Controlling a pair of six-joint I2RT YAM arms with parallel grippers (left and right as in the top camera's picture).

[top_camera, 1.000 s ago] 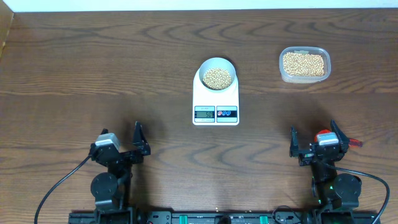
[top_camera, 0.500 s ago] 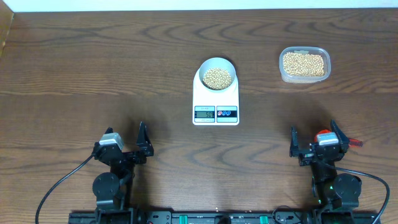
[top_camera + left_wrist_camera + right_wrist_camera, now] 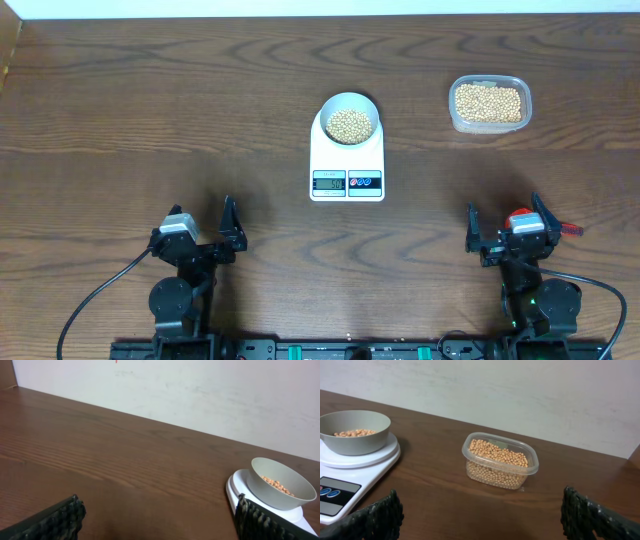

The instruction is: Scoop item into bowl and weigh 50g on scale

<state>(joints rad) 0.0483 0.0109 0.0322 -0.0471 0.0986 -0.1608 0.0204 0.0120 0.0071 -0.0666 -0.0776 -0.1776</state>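
Left end effector (image 3: 202, 225) agape, bowl (image 3: 349, 99) on scale (image 3: 325, 160)

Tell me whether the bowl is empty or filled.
Partly filled: beans cover the bottom of the bowl, well below its rim.

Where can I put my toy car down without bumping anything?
Left of the scale is all bare wood. Also free: between scale and bean tub, and between the left gripper and right gripper. Crowded: the bowl covers the scale's far end.
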